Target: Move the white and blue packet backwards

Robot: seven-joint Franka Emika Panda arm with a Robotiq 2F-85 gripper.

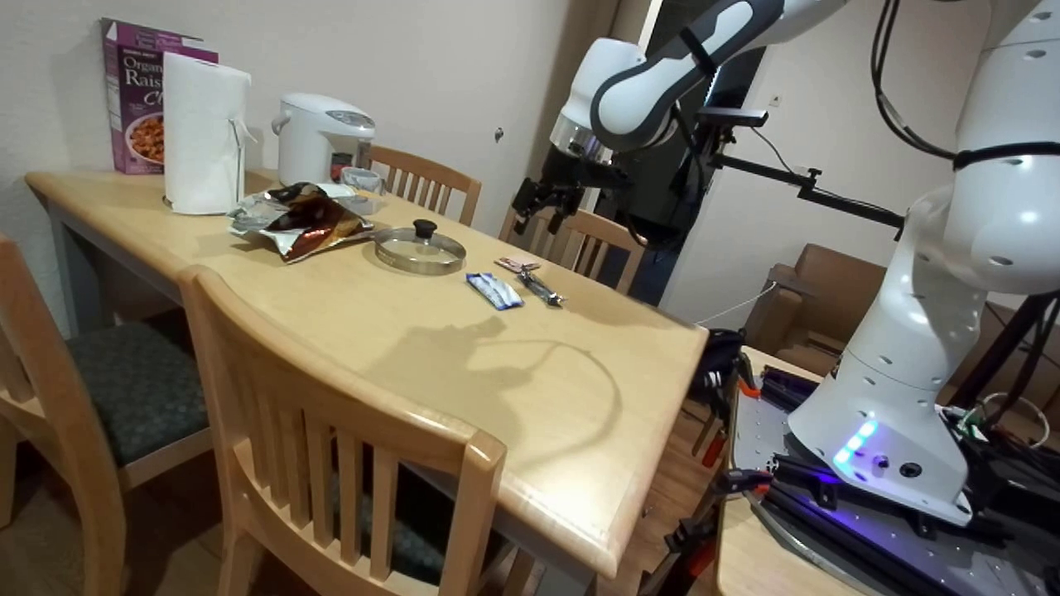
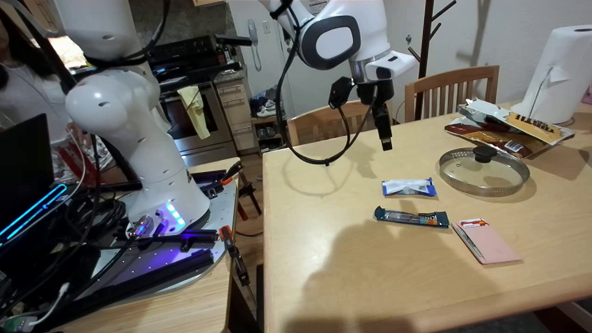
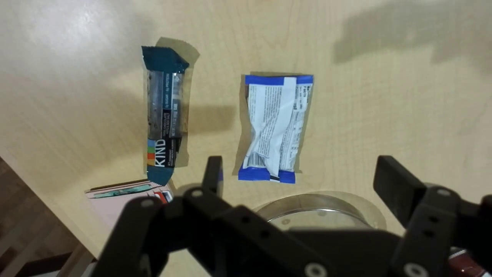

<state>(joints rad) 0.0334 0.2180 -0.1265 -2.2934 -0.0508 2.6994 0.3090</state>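
Observation:
The white and blue packet lies flat on the table. It shows in both exterior views [image 1: 495, 290] [image 2: 409, 187] and whole in the wrist view [image 3: 273, 127], white with print and blue ends. My gripper is open and empty, held well above the table. It shows in both exterior views [image 1: 540, 218] [image 2: 386, 144]. In the wrist view the two fingers [image 3: 300, 165] stand wide apart, and the packet's near blue end lies between and just beyond them in the picture. Nothing touches the packet.
A dark KIND bar [image 3: 164, 115] lies beside the packet, with a pink card wallet [image 2: 490, 245] past it. A glass lid with steel rim [image 2: 462, 186] sits on the other side. A crumpled brown-red wrapper [image 1: 319, 228], paper towel roll [image 1: 203, 136], white jug [image 1: 310, 145] and purple box [image 1: 137, 99] stand farther off.

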